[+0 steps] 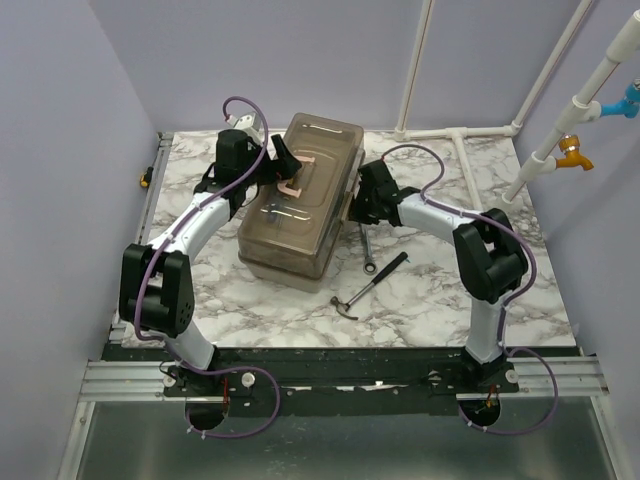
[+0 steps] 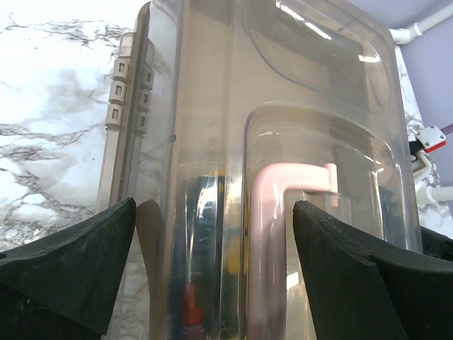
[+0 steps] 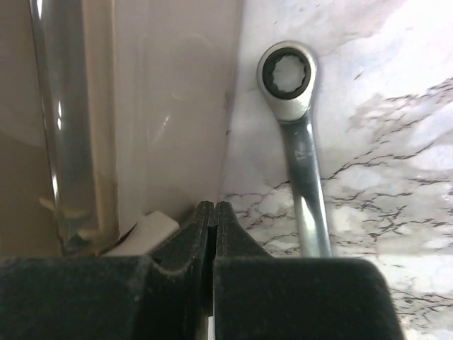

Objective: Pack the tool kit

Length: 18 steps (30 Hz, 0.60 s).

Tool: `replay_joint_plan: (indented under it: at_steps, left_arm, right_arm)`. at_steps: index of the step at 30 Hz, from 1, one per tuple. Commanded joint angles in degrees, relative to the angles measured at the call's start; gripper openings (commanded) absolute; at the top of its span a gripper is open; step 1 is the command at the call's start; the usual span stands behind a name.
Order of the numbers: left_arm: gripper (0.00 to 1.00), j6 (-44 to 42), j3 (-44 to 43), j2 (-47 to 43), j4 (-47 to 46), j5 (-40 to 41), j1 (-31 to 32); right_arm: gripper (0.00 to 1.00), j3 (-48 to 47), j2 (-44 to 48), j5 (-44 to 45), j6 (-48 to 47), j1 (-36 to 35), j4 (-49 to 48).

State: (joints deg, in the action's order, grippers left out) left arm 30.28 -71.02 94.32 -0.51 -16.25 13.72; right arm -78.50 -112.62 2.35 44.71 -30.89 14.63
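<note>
As seen from overhead, table (image 1: 450, 290): white marble pattern, with both arms reaching in from the near edge.
Toolbox (image 1: 300, 225): beige, with its smoky see-through lid (image 1: 322, 150) closed; set at a slant near the middle of the table, closer to the far edge and a little toward the left edge.
Pink handle (image 2: 269, 234): lying flat in a recess on top of the lid.
Inside the toolbox: blurred red, yellow and dark shapes behind the lid, too dim to name.
Left end effector (image 2: 212, 212): spread wide above the lid, one finger on each side of the pink handle; gripping nothing; contact with the lid impossible to tell.
Right end effector (image 3: 214, 212): fingers pressed together, empty; down low, just beside the toolbox's right wall.
Wrench (image 3: 297, 142): silver, flat on the table just beside the toolbox's right side, ring end toward the near edge.
Hammer (image 1: 375, 280): dark handle, flat on the table near the wrench, head closest to the near edge, handle angled toward the right edge.
</note>
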Motion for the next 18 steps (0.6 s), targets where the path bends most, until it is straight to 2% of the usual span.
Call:
replay_joint_plan:
  at_steps: [1, 7, 13, 18]
  left_arm:
    - [0.93, 0.6, 3.95, -2.79, 11.68, -4.26, 4.75]
    - [0.98, -1.74, 0.98, -8.27, 15.71, 0.4, 4.44]
    - [0.99, -3.29, 0.09, -14.51, 18.23, 2.18, 1.07]
    - [0.99, -2.52, 7.18, -24.64, 14.19, 6.67, -2.5]
  right_arm:
    - [0.01, 3.65, 4.6, -5.91, 2.14, -2.07, -12.7]
    - [0.01, 8.56, 12.43, -5.06, -1.36, 3.01, -11.63]
    - [0.01, 12.28, 19.02, -4.02, -4.13, 8.75, -10.31]
    - [0.01, 15.61, 25.69, -2.98, -8.53, 13.19, -12.34]
